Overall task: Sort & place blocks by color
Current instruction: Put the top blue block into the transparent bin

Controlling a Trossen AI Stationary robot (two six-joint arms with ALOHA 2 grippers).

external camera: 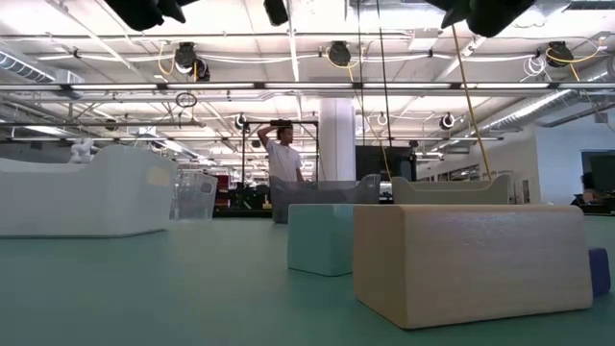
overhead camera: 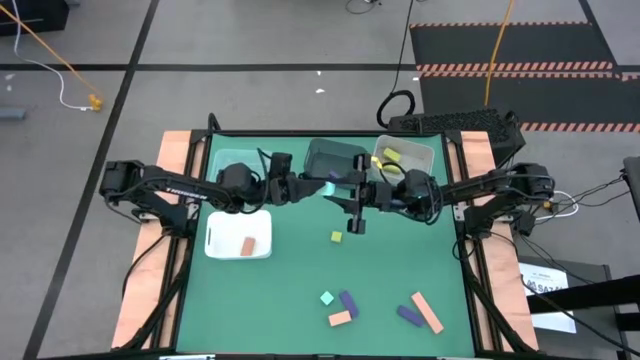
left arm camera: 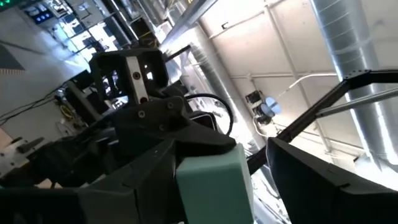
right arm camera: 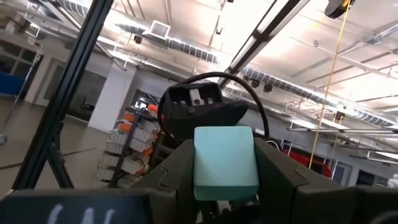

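At the table's middle, above the mat, the left gripper (overhead camera: 318,188) and right gripper (overhead camera: 340,190) meet, the right clamped on one mint-teal block (overhead camera: 329,189), the left still closing on it. At six o'clock from it lie a yellow-green cube (overhead camera: 336,237) and the remaining blocks (overhead camera: 380,309).

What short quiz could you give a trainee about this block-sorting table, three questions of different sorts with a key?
1. True or false: the salmon-orange block lies in the flat white tray.
2. What does the right gripper clamp? A: a purple block. B: the mint-teal block. C: nothing.
3. Fill in the colour: the blocks in the clear plastic bin on the right are ____.
Key: 1 true; 2 B; 3 yellow-green.
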